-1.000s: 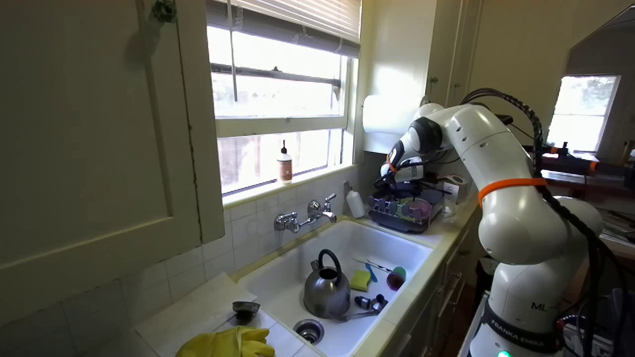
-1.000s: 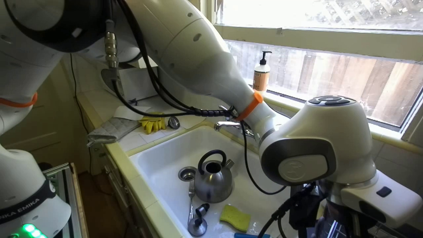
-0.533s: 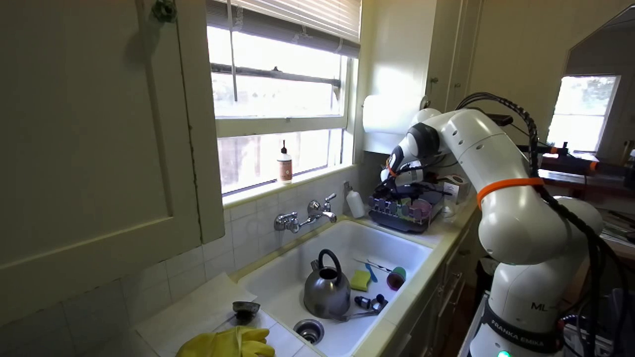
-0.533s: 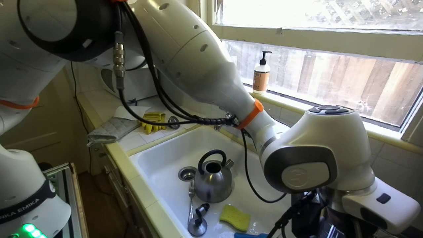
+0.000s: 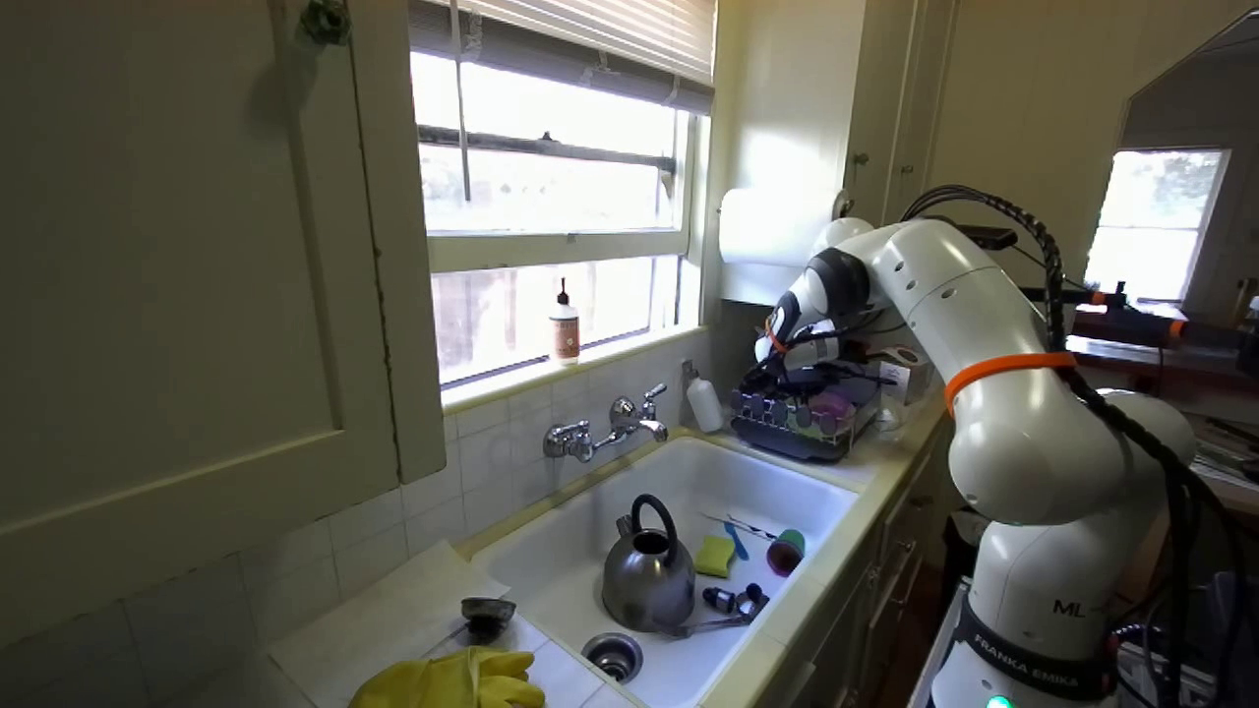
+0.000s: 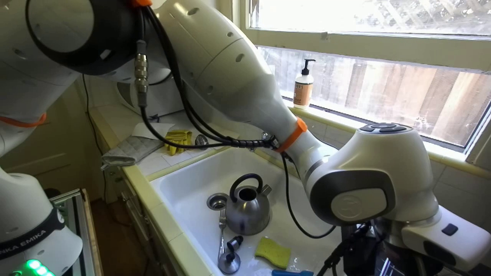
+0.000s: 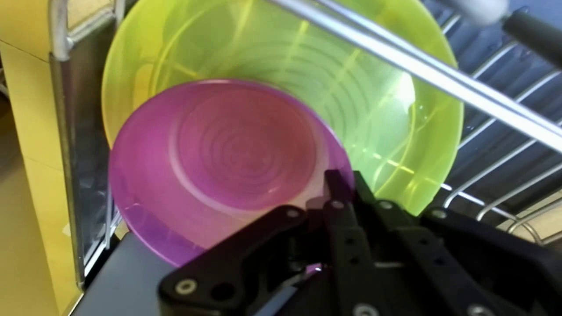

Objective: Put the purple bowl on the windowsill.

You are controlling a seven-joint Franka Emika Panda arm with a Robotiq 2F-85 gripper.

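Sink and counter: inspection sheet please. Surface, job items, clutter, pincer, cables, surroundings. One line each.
Surface: tiled counter with yellow edging, white sink set into it.
Job items: purple bowl at the dish rack, not yet on the windowsill; a soap bottle stands on that ledge.
Clutter: kettle, fork and sponge in the sink; yellow gloves on the counter; yellow-green bowl partly hidden by the purple one in the wrist view.
Pincer: closed on the purple bowl's rim.
Cables: black cables along the arm; one hangs in a loop across an exterior view of the sink.
Surroundings: window above the ledge, paper towel roll beside it.
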